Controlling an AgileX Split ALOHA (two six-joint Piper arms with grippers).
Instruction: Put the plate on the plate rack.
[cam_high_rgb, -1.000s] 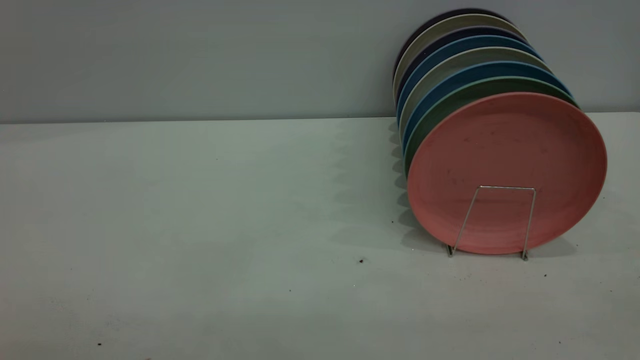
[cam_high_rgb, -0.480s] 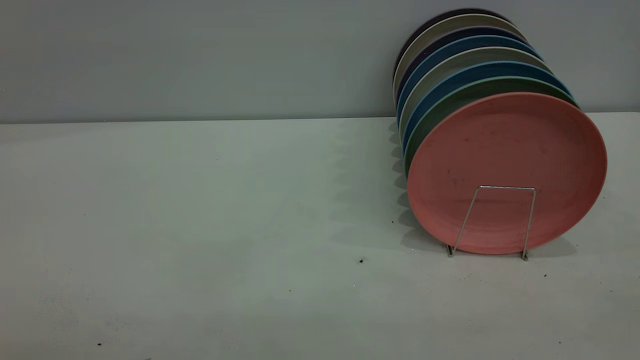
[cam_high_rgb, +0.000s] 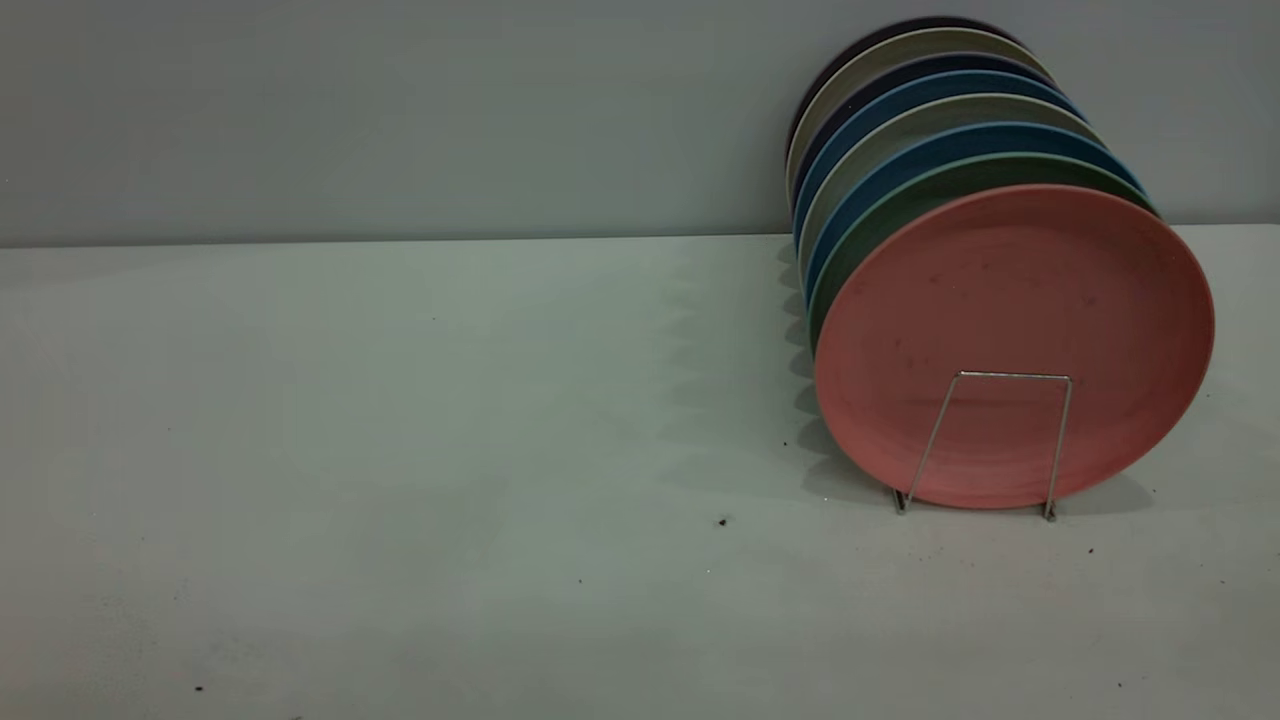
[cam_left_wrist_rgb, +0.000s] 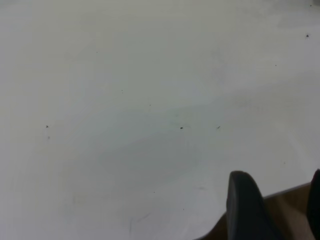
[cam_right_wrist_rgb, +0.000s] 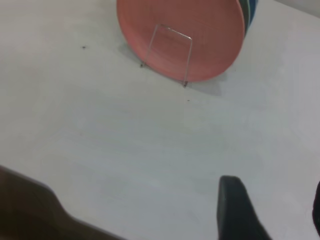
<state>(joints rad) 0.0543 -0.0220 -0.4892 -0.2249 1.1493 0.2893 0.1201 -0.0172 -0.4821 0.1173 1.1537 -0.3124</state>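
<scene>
The salmon-pink plate (cam_high_rgb: 1010, 300) stands on edge at the front of a row of plates on the right of the table, behind the front loop of the silver wire plate rack (cam_high_rgb: 1010, 376). It also shows in the right wrist view (cam_right_wrist_rgb: 210, 30), with the plate rack's loop (cam_right_wrist_rgb: 175, 31) before it. My right gripper (cam_right_wrist_rgb: 275, 212) is open and empty over bare table, well away from the plate. My left gripper (cam_left_wrist_rgb: 280, 210) is open and empty at the table's edge. Neither gripper shows in the exterior view.
Behind the pink plate stand a teal-green plate (cam_high_rgb: 900, 205), blue plates (cam_high_rgb: 930, 140) and several others, back to the grey wall. The table's edge (cam_left_wrist_rgb: 295, 189) runs under my left gripper. A dark area (cam_right_wrist_rgb: 25, 205) lies beyond the edge near my right arm.
</scene>
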